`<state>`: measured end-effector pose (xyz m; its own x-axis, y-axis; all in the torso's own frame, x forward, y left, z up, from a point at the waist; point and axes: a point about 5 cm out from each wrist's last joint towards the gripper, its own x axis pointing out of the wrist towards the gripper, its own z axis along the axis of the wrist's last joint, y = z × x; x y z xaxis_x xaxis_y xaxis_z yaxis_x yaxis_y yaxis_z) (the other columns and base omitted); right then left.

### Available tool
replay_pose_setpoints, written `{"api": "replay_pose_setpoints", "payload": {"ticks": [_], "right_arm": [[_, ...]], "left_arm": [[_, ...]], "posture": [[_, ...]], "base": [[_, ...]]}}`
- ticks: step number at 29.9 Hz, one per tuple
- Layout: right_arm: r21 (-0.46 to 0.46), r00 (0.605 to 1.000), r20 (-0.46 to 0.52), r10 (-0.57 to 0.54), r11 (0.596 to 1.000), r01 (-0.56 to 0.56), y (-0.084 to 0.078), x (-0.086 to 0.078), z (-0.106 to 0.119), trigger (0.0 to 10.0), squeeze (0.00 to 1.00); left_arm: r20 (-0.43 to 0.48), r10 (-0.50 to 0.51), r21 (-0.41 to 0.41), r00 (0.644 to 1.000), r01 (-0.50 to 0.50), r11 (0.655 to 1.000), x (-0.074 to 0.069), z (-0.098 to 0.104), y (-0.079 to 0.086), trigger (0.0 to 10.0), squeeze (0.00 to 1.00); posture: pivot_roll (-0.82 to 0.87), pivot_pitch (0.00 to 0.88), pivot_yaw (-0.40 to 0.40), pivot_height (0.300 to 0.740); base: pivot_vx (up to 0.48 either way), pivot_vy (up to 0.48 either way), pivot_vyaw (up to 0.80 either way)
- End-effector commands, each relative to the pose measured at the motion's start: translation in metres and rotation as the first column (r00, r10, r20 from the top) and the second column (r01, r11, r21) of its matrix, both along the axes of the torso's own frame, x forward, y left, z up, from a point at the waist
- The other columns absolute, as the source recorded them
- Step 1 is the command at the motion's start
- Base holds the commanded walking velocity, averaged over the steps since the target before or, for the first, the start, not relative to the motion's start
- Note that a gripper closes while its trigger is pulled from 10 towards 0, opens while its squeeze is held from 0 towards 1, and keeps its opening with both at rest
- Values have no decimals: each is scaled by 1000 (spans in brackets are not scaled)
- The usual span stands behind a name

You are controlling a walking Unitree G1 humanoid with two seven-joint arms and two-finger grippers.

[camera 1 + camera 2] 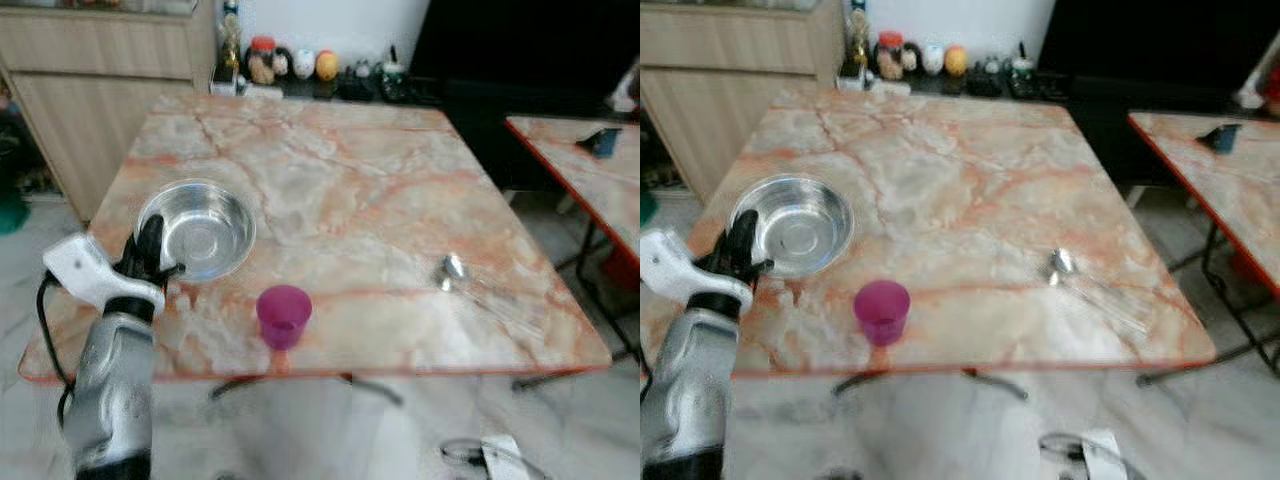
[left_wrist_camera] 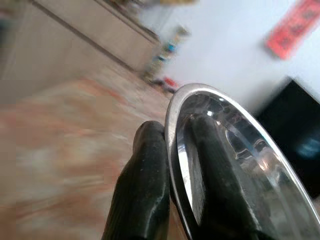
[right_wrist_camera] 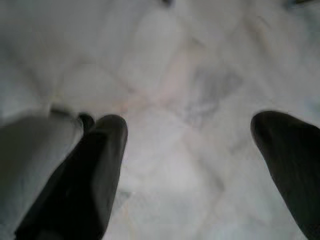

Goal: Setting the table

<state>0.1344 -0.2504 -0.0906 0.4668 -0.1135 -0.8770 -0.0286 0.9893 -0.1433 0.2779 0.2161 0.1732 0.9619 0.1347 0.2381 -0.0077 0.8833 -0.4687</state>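
The bowl (image 1: pixel 197 230) sits pinched at its near rim by my left gripper (image 1: pixel 152 262), fingers either side, so next I judge I must place it gently; my right gripper (image 3: pixel 187 145) hangs wide apart.

Left tool (image 2: pixel 172 165) pinching steel bowl (image 2: pixel 240 150) rim, one finger inside, one outside; table (image 2: pixel 60 140) blurred behind.

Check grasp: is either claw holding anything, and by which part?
Left claw holds the bowl by its near rim, one finger outside, the other inside. Right claw is open over the floor, holding nothing.
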Motion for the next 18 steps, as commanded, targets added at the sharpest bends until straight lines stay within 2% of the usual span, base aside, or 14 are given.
{"api": "replay_pose_setpoints", "payload": {"ticks": [1,18], "right_arm": [[-6,1000,10,-6,1000,6,-3,1,2,10000,0],[3,1000,12,-11,1000,11,-1,1,1,10000,0]], "left_arm": [[19,-3,0,1000,3,1000,0,4,-2,10000,0],[22,-2,-7,1000,2,1000,-1,5,-4,10000,0]], "posture": [[131,0,-108,740],[135,0,-101,740]], "base": [[-277,0,0],[-277,0,0]]}}
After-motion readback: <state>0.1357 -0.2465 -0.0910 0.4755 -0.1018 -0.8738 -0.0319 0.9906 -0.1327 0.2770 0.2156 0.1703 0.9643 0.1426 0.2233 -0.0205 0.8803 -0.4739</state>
